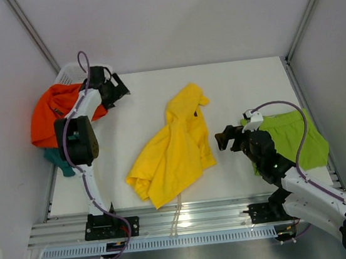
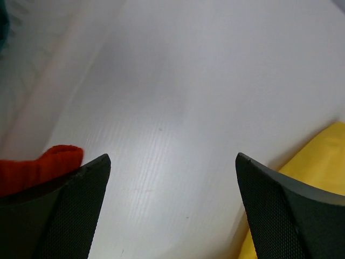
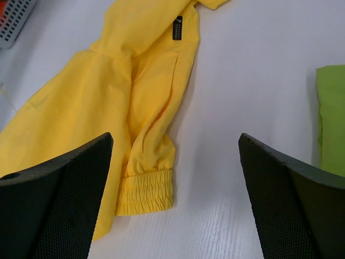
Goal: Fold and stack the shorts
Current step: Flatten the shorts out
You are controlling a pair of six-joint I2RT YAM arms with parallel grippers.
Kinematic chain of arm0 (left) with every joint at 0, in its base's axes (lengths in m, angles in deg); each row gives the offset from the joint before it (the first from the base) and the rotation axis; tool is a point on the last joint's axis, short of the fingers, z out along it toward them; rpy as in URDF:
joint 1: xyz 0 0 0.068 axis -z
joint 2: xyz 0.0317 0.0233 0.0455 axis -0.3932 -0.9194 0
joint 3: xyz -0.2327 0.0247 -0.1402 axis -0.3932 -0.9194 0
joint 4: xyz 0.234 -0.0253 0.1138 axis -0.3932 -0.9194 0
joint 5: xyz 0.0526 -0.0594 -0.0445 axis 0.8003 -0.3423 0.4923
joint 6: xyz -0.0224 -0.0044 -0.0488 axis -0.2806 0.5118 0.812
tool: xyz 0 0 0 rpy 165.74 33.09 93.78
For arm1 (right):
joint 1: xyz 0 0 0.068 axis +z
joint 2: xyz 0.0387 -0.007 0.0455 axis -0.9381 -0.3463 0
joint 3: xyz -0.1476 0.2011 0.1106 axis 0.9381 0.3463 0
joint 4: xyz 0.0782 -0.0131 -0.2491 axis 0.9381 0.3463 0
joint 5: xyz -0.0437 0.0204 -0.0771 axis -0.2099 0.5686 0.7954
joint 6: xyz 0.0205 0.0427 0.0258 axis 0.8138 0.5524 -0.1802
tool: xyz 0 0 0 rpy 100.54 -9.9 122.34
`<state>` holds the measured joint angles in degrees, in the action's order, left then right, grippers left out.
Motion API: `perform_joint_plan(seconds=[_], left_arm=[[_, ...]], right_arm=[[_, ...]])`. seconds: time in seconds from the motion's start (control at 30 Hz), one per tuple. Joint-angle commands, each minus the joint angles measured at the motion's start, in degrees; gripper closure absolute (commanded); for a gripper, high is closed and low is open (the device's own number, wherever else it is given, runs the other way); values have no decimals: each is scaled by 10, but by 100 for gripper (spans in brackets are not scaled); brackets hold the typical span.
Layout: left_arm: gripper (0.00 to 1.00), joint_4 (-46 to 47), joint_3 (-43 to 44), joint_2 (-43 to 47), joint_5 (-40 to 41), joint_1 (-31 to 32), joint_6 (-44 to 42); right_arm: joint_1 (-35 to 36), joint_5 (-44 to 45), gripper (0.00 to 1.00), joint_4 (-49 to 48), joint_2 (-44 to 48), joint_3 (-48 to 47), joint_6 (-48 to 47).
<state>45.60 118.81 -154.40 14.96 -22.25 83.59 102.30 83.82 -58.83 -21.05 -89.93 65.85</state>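
Observation:
Yellow shorts (image 1: 172,148) lie crumpled and spread in the middle of the table, with a drawstring hanging over the front edge. Folded lime green shorts (image 1: 297,139) rest at the right. Orange shorts (image 1: 51,113) are heaped over the basket at the far left, with teal shorts (image 1: 57,161) below them. My left gripper (image 1: 119,89) hovers open just right of the orange heap, over bare table (image 2: 172,156). Open as well, my right gripper (image 1: 224,139) stands between the yellow and green shorts, its jaws above the yellow elastic hem (image 3: 146,189). Neither holds anything.
A white mesh basket (image 1: 67,73) stands at the back left corner, mostly covered by orange cloth. Grey walls and frame posts close in the table on three sides. A metal rail (image 1: 184,216) runs along the front edge.

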Motion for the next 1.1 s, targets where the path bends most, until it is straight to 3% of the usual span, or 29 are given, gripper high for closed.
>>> perform_joint_plan(seconds=[0.0,0.17,0.33,0.47,0.57,0.63,0.73,0.97,1.07], left_arm=[[1,-16,107,-12,4,9,20],[1,-66,107,35,1,62,-14],[1,-65,-21,146,-45,98,-22],[1,-97,-94,252,7,137,-44],[1,-83,-186,355,44,182,-53],[1,-85,-252,426,72,218,-53],[1,-95,-338,516,86,262,-67],[1,-165,-426,648,117,317,-98],[1,-165,-438,669,134,317,-133]], right_arm=[[2,3,1,-14,-2,0,-4],[2,-14,1,-17,-22,-6,-7],[7,-33,0,-11,-32,-13,-12],[25,-41,1,-5,-46,-24,-16],[31,-35,2,62,-94,-81,13],[38,-50,6,134,-123,-119,34],[61,-85,26,186,-103,-126,76],[152,-131,36,235,-46,-122,135],[203,-88,37,238,-59,-122,175]])
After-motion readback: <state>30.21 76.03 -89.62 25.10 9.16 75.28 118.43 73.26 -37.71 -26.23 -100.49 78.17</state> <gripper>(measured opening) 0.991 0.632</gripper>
